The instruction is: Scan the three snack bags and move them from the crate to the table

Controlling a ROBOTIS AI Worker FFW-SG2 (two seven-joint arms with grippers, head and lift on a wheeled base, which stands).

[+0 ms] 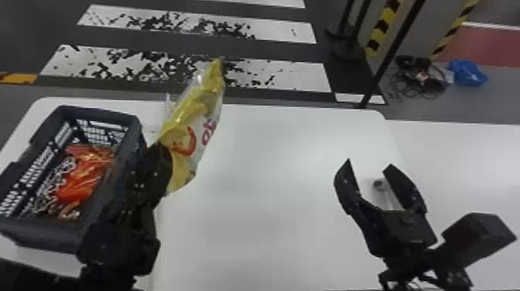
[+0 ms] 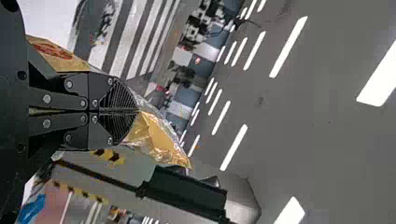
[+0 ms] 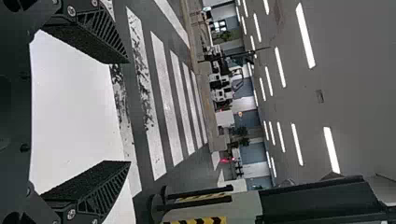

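Left of the frame's centre, the left claw (image 1: pixel 161 154) grasped a yellow-and-white snack bag (image 1: pixel 199 124). Red-orange packaging (image 1: pixel 83 176) lay in the crate (image 1: pixel 50 232) at left; the right claw (image 1: pixel 368 164), lower right, was released.

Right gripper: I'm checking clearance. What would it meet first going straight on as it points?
Apparently nothing, as far as the head view shows: the right gripper points over the table toward its far edge, though its height above it is unclear.
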